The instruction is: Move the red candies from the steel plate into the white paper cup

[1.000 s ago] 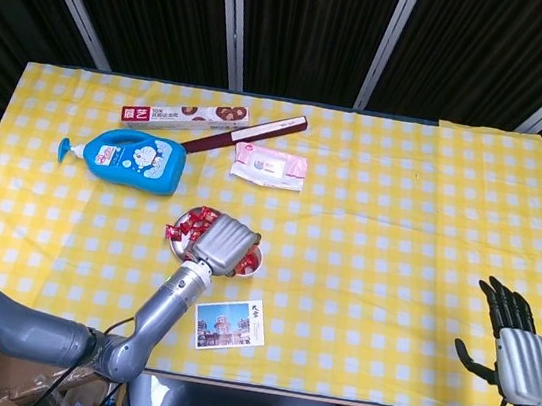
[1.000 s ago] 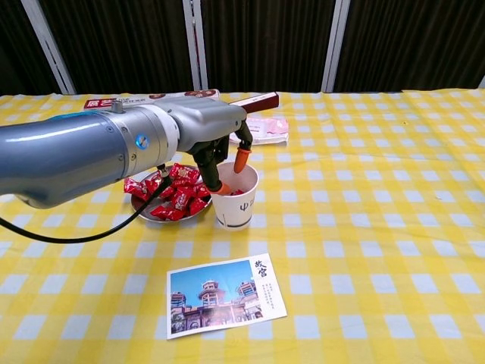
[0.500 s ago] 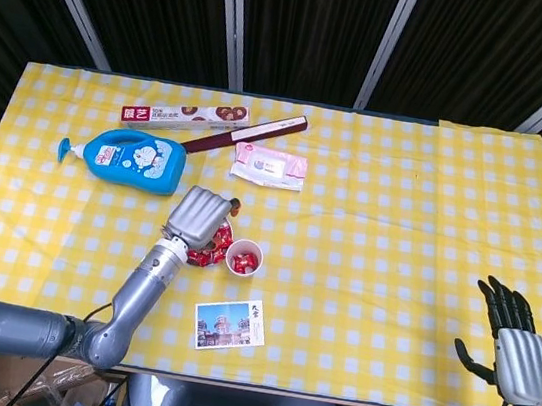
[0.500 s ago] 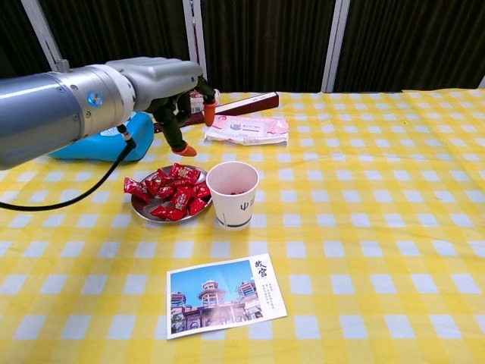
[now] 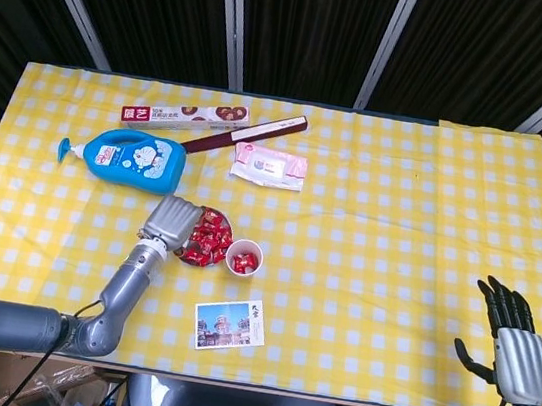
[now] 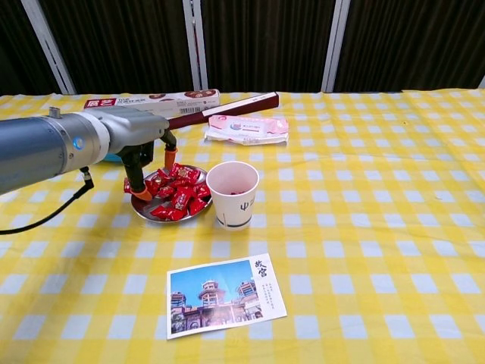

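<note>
I count 1 steel plate [image 6: 144, 211] of red candies [image 6: 176, 192], 1 white paper cup [image 6: 233, 195], 1 postcard [image 6: 226, 295], 1 blue bottle [image 5: 131, 160], 1 wipes pack [image 5: 269, 167], 2 long boxes [image 5: 184, 117].

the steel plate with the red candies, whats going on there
The robot is moving red candies from the steel plate into the white paper cup. Its left hand is at the plate's left edge with its fingers down among the candies, reaching for one; no grasp shows yet. A few candies already lie in the cup, though most remain on the plate. The right hand idles open at the table's far right.
</note>
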`<state>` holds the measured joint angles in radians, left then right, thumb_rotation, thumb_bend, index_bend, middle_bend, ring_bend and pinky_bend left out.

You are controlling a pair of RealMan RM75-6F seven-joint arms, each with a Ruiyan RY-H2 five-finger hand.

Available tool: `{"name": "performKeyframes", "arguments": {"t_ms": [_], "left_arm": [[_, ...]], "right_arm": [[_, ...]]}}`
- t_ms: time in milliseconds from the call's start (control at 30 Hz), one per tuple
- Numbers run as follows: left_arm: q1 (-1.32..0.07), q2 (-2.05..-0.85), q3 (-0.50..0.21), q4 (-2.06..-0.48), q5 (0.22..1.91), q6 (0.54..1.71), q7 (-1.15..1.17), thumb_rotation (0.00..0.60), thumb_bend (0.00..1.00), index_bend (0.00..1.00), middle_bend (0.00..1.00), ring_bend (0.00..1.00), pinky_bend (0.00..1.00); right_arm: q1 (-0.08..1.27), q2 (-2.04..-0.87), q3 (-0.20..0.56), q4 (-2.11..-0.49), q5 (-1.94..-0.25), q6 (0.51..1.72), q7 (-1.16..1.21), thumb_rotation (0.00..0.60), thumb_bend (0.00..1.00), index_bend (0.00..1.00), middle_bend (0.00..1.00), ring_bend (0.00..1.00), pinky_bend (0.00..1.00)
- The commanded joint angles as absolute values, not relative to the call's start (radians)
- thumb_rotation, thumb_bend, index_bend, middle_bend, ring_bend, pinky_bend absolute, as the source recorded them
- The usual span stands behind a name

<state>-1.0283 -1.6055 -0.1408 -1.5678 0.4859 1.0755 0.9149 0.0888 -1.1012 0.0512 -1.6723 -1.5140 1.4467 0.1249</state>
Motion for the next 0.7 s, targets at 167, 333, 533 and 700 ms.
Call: {"name": "performKeyframes", "arguments": {"t_ms": [167, 333, 533, 700], "left_arm": [[-1.047, -1.661, -0.138, -1.520, 0.482, 1.062, 0.924, 0.600, 0.18, 0.41, 0.89, 0.96, 0.97], [-1.066, -1.717, -0.146, -1.458, 0.467, 1.041, 0.931, 0.600, 0.19, 0.41, 0.89, 0.96, 0.97], [-1.069, -1.754, -0.148, -1.416, 0.476, 1.028, 0.919, 0.600, 0.28, 0.46, 0.90, 0.96, 0.97], [-1.058, -1.751, -0.144, -1.419, 0.517, 1.037, 0.898, 0.600, 0.40, 0.63, 0.92, 0.97, 0.97]], "right_arm": [[0.089, -1.099, 0.051, -1.674, -1.512, 1.446, 0.130, 0.600, 0.39, 0.00, 0.00, 0.00, 0.00], [0.089, -1.097, 0.051, -1.676, -1.511, 1.445, 0.137, 0.600, 0.39, 0.00, 0.00, 0.00, 0.00], [0.089, -1.093, 0.050, -1.677, -1.511, 1.442, 0.145, 0.600, 0.39, 0.00, 0.00, 0.00, 0.00], [0.090, -1.093, 0.052, -1.678, -1.509, 1.441, 0.147, 0.600, 0.39, 0.00, 0.00, 0.00, 0.00]]}}
